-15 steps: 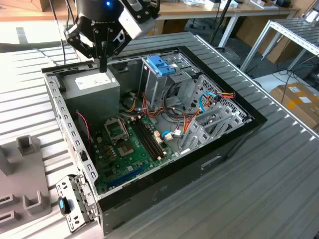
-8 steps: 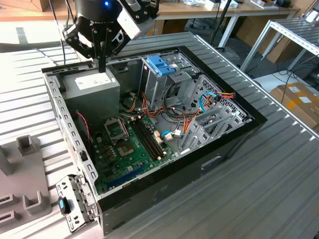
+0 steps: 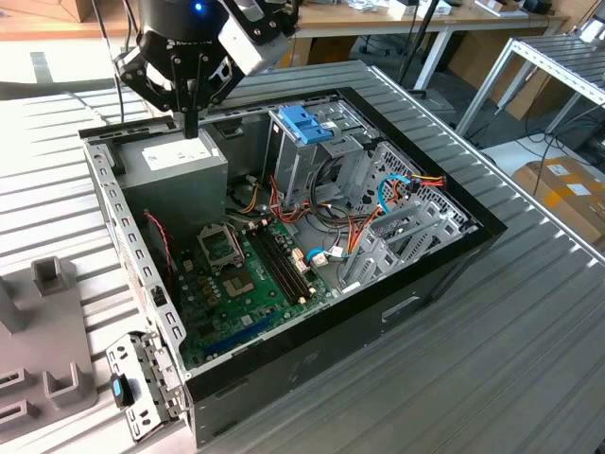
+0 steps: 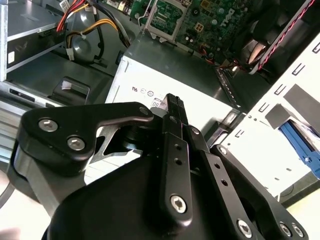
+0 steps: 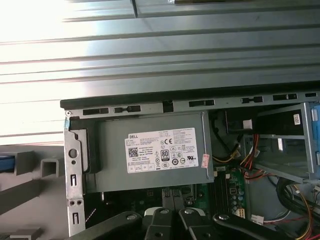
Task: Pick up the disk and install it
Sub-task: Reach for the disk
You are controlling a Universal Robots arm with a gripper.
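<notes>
The gripper [image 3: 192, 126] hung just above the power-supply box [image 3: 180, 175] in the back corner of the opened computer case [image 3: 378, 312]. Its jaws were drawn together at the tips, with nothing between them.

The disk was not in the case. In the second wrist view a blue-edged piece [image 4: 300, 145] lay just beyond the slotted rear wall [image 3: 123, 246]. By its blue side rail it was most likely the disk, parked by the grey fixture [image 3: 47, 350] outside. The first wrist view caught a sliver of the same blue at the fixture's end. How it sat there, flat or on edge, could not be told. The drive cage [image 3: 280, 161] stood on the far side of the power supply from the fixture.

As a thing to handle, such a drive was probably dense for its size and quite rigid, so it would not flex in a pinch. Its bare metal faces would be smooth and could slide under hard pads. It would also take knocks badly (a drop or a hard bump into the cage could hurt it). The better hold was judged to be across the two long sides, near the middle. That would keep it from tipping, and would stay clear of the label face and the connector end.
</notes>
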